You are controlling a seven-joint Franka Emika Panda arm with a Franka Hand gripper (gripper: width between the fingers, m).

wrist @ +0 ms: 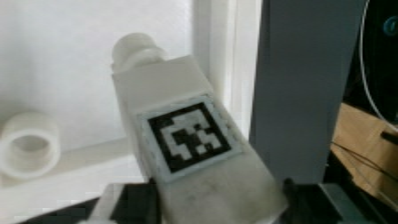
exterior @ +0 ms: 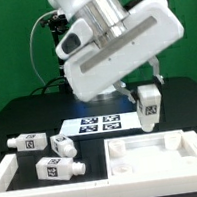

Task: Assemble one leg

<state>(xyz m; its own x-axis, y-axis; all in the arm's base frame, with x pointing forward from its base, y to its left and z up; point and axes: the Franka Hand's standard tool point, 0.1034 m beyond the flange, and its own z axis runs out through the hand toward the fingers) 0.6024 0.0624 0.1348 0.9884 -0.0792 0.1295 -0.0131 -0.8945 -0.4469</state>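
Note:
My gripper is shut on a white leg with a black marker tag and holds it upright in the air, above the middle of the far edge of the white tabletop. In the wrist view the leg fills the middle, tagged face to the camera, its narrow end pointing away from the gripper. The tabletop lies behind it, with a round screw socket showing. Three more white legs lie at the exterior view's left.
The marker board lies on the black table behind the tabletop. A white raised border runs round the loose legs at the exterior view's left and front. The arm's large body hangs over the table's middle.

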